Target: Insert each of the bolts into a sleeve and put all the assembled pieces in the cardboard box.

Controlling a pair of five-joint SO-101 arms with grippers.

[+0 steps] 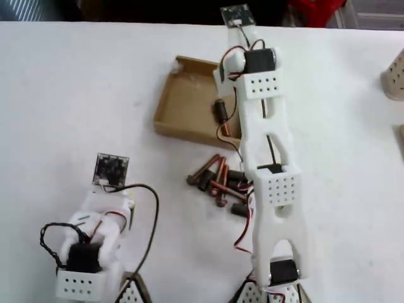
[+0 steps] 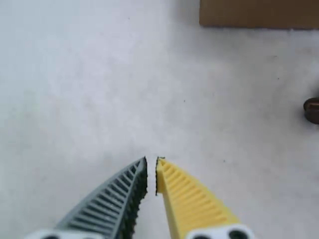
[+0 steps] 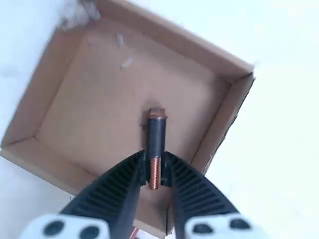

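The open cardboard box (image 1: pixel 183 104) lies at the table's middle back. My right gripper (image 3: pixel 153 177) hangs over the box (image 3: pixel 119 99) and is shut on an assembled piece (image 3: pixel 155 144), a copper bolt pushed through a dark sleeve, held by its threaded end. From above, that piece (image 1: pixel 221 112) shows beside the right arm over the box's right side. A pile of loose bolts and sleeves (image 1: pixel 218 180) lies just in front of the box. My left gripper (image 2: pixel 151 174) sits low over bare table at the front left, shut with nothing between its fingers.
A corner of the box (image 2: pixel 259 14) and one bolt head show at the edges of the left wrist view. A pale perforated object (image 1: pixel 394 79) stands at the table's right edge. White tabletop stretches to the left and right of the box.
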